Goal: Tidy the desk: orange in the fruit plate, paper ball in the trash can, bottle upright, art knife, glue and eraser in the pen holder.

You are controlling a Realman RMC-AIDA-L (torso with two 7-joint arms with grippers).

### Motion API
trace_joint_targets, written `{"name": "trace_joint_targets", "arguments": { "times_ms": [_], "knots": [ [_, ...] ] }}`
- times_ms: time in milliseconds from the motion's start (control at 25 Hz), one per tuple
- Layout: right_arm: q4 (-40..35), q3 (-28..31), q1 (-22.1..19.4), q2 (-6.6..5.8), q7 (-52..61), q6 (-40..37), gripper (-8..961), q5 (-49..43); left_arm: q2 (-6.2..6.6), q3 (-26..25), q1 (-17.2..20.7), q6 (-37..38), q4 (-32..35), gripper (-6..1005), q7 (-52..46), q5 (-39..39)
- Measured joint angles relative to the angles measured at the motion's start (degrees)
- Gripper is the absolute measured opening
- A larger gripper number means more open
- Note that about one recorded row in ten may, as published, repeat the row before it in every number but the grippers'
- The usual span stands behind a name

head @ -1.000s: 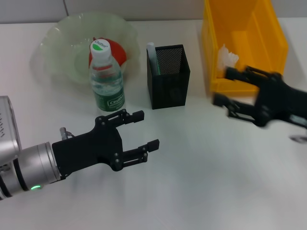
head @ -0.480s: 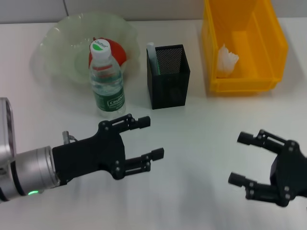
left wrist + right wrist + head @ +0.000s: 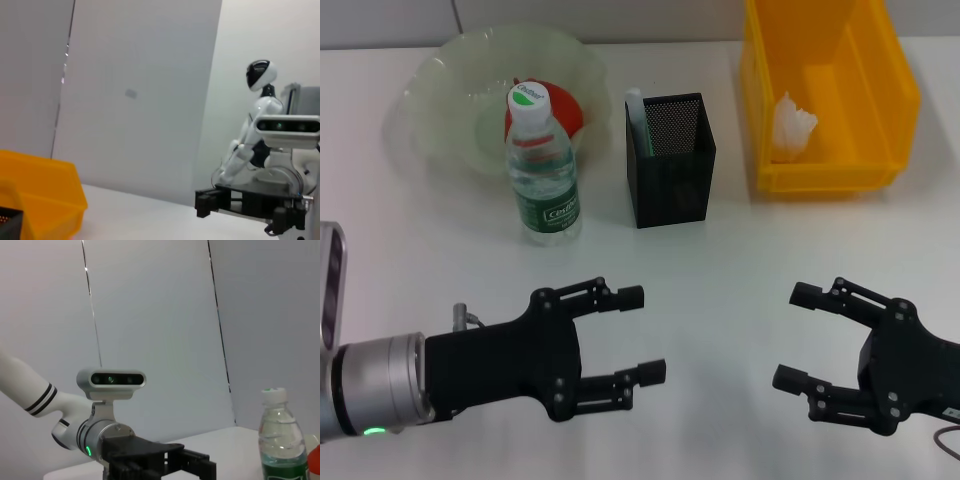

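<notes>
desk (image 3: 720,270), a plain white flat tabletop, looks nearly tidied. the red-orange round orange (image 3: 568,108) sits in the wide pale-green translucent fruit plate (image 3: 445,75) at the far left. the small clear plastic bottle (image 3: 542,170) with its green label stands upright just in front of that plate. the black square wire-mesh pen holder (image 3: 670,160) stands beside the bottle, with the mint-green art knife (image 3: 636,115) poking up at its inner left wall; the glue and eraser are not visible, so i cannot tell whether they are inside. the crumpled white paper ball (image 3: 792,125) lies in the bright yellow rectangular trash can (image 3: 880,100) at the far right.

the left gripper (image 3: 642,335) hangs low over the near desk, fingers spread and empty. the right gripper (image 3: 795,340) hovers opposite it, also spread and empty; the two claws face each other across bare tabletop.

the main risk, as i judge it, is the left arm sweeping forward and clipping the light bottle, which would tip easily. an inward move could also bring the two grippers together.
</notes>
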Motion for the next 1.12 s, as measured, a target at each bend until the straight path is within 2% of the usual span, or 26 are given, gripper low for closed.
{"name": "trace_joint_targets", "arguments": {
  "times_ms": [360,640,920,1120],
  "knots": [
    [1.71,0.16,2.00,-0.06,1.96,1.68,833,-0.55,-0.29,-0.34,0.94,-0.10,0.86,757,0.65,0.47],
    [3.95,-3.26,5.05,0.06,1.53,5.51,833,-0.94,-0.30,-0.05,0.96,-0.18,1.17,753,0.68,0.46],
    [7.02,-5.22,9.88,0.31,1.51,7.25,834,-1.24,1.09,-0.39,2.69,0.22,1.33,753,0.27,0.42],
    [8.26,-5.81,12.07,0.35,1.51,7.81,834,-0.93,1.36,-0.46,3.63,0.27,1.38,753,0.47,0.41]
  ]
}}
